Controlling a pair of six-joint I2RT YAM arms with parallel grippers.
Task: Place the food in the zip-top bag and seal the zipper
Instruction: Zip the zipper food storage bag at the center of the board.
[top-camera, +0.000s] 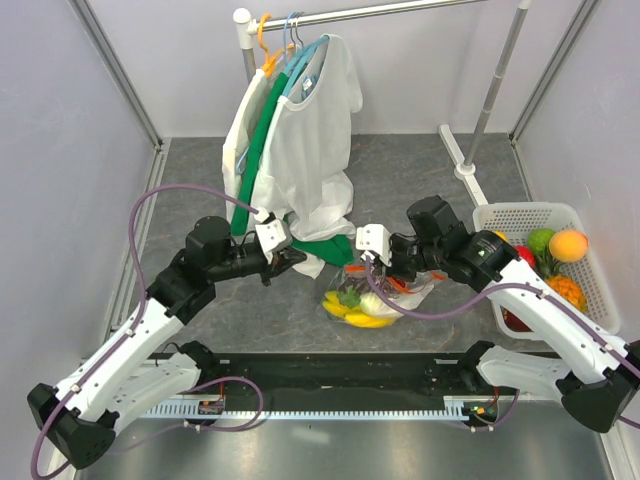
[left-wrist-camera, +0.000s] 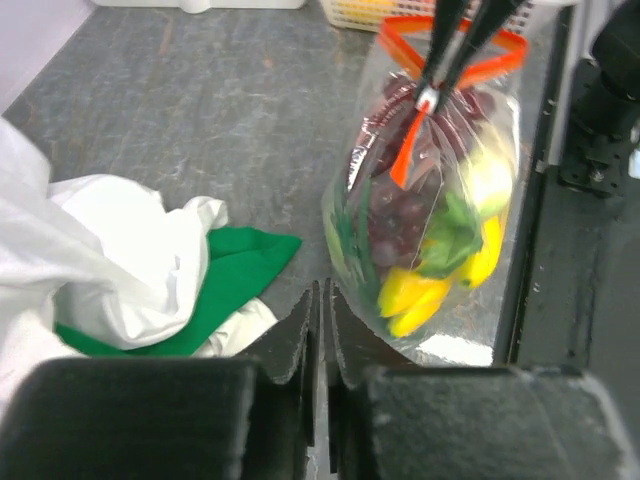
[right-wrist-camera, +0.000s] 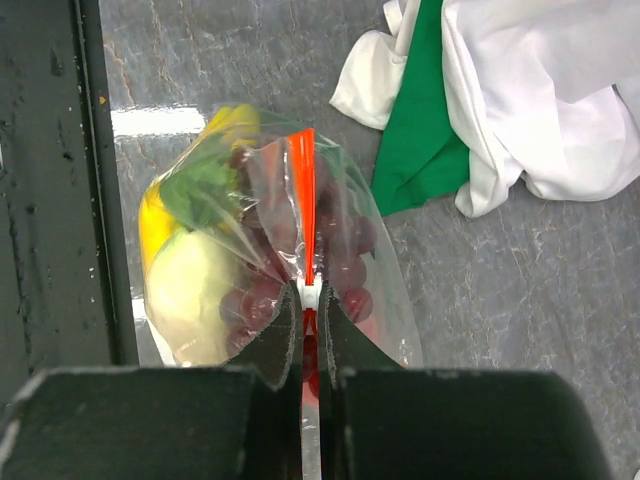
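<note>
Filled zip-top bag (right-wrist-camera: 385, 300) likely floppy, slick, bottom-heavy with food (right-wrist-camera: 200, 290); right tool (right-wrist-camera: 310, 305) clamped on zipper (right-wrist-camera: 304, 190), the stiffest hold; left tool (left-wrist-camera: 322, 300) together, empty.

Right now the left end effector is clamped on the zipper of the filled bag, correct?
No. The right end effector is clamped on the zipper of the filled bag; the right wrist view shows it. The left end effector is shut on nothing.
</note>
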